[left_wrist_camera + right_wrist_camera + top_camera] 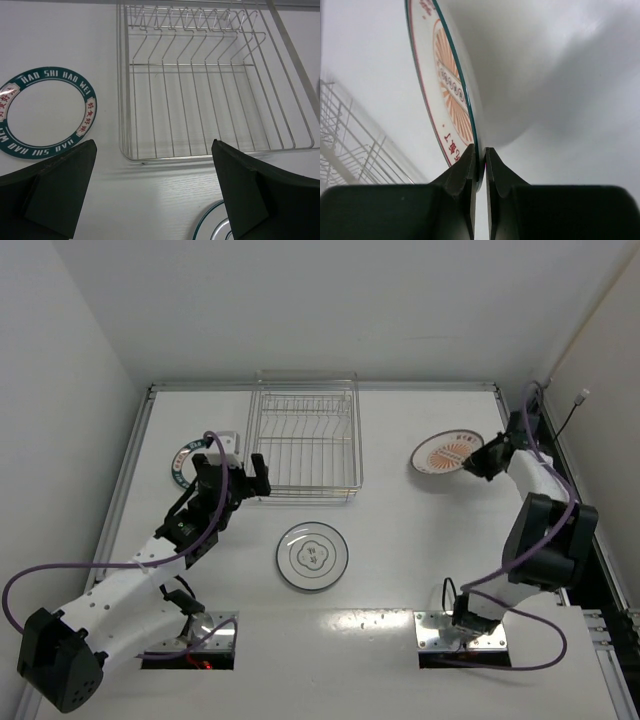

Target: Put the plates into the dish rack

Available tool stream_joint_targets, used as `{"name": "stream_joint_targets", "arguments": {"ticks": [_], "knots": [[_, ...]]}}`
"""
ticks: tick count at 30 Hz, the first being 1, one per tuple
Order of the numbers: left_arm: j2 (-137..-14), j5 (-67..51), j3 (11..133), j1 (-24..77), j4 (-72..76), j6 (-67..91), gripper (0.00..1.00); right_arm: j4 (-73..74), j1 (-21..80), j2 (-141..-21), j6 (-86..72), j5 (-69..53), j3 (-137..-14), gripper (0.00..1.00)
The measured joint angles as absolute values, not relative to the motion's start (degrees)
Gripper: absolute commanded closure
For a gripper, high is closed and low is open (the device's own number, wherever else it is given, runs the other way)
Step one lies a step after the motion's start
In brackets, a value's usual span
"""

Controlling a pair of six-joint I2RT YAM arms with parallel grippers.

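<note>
Your right jaws are clamped on the rim of the orange plate [447,452], well right of the dish rack [305,440], so carry it on edge and lower it squarely between two wire dividers [200,30], while your left jaws hang wide apart, empty.

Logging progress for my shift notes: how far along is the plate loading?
Nothing is loaded: the dish rack holds no plates. In hand: the right hand is shut on the orange plate at its rim. Left to do: that plate, the green-rimmed plate beside the rack and the center plate. The left hand is open.
</note>
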State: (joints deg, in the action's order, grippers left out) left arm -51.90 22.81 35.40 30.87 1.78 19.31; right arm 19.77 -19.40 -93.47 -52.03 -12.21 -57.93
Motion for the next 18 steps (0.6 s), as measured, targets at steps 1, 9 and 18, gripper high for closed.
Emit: {"name": "stream_joint_targets", "arguments": {"ticks": [1, 9, 18], "knots": [[-51.9, 23.64, 35.42, 30.87, 1.78, 19.46, 0.0, 22.35, -18.28, -91.88, -50.59, -8.73, -60.31, 1.0], [-51.88, 29.21, 35.44, 30.92, 0.71, 20.4, 0.0, 29.76, 4.47, -86.63, -42.7, 12.58, -83.31, 1.0], [-51.81, 32.4, 35.94, 30.98, -1.19, 21.43, 0.0, 38.22, 16.86, -107.04, -37.23, 27.57, -111.48, 1.0]]}}
